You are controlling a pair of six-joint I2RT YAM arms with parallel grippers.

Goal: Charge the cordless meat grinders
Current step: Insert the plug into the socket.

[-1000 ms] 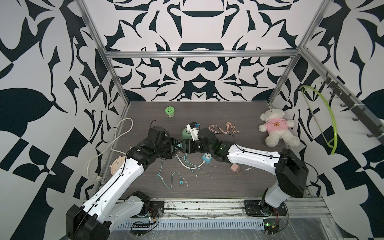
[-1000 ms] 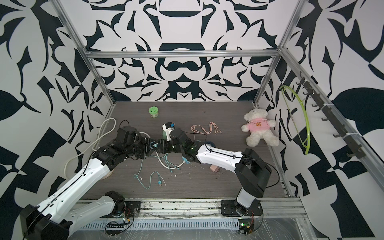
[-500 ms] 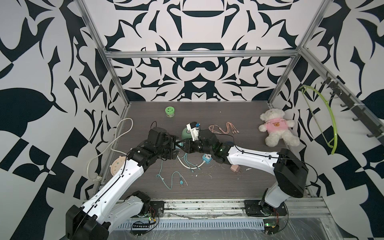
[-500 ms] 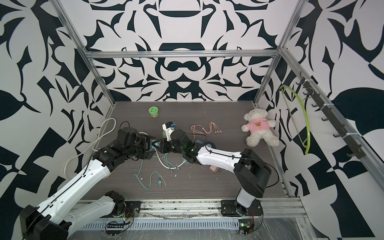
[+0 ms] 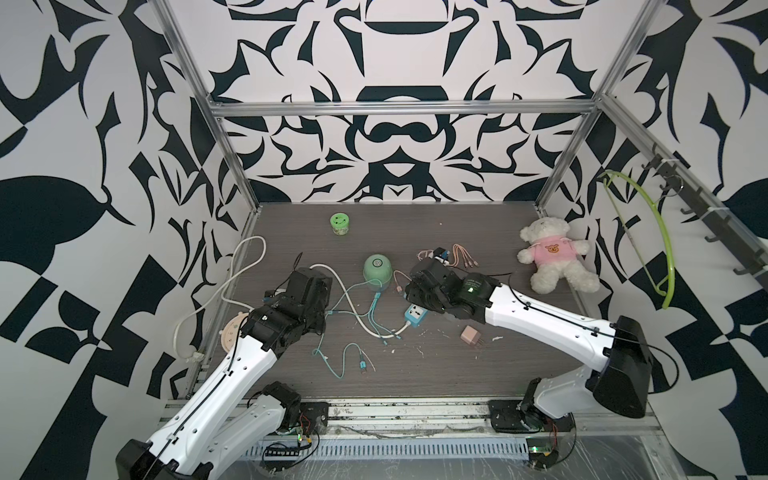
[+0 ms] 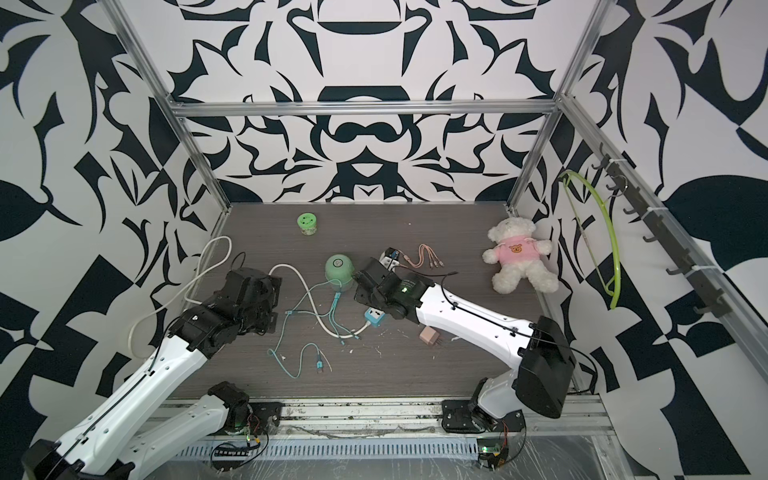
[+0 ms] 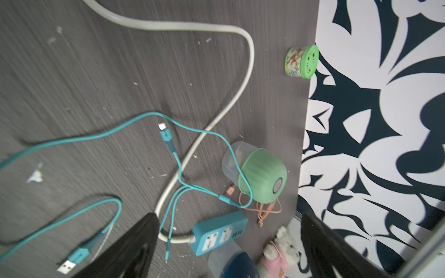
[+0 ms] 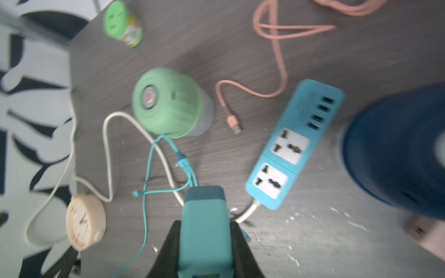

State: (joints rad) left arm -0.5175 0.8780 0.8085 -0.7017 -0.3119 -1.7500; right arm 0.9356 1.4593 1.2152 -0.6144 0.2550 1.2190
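In both top views the mint-green dome-shaped plastic grinder [image 5: 377, 270] [image 6: 340, 269] stands upright mid-tabletop [image 5: 457, 374]. It is nearer my right tool [image 5: 410, 287] than my left tool [image 5: 324, 309], just off the right tool's left side. The dark blue plastic dome grinder is hidden under my right arm there. From the left wrist, the left tool [image 7: 227, 215] is spread wide and empty; the mint grinder [image 7: 262, 175] lies ahead of it, a teal multi-head cable [image 7: 166, 138] looping to its side, the blue grinder [image 7: 237, 264] closer in. From the right wrist, the right tool [image 8: 204, 231] pinches a teal block-shaped charger plug [image 8: 204, 207]. The mint grinder [image 8: 166, 103] sits ahead, the blue grinder [image 8: 395, 154] close beside. The light-blue power strip [image 8: 296, 144] lies between them, long axis running away from the tool, and I judge the plug must meet it.
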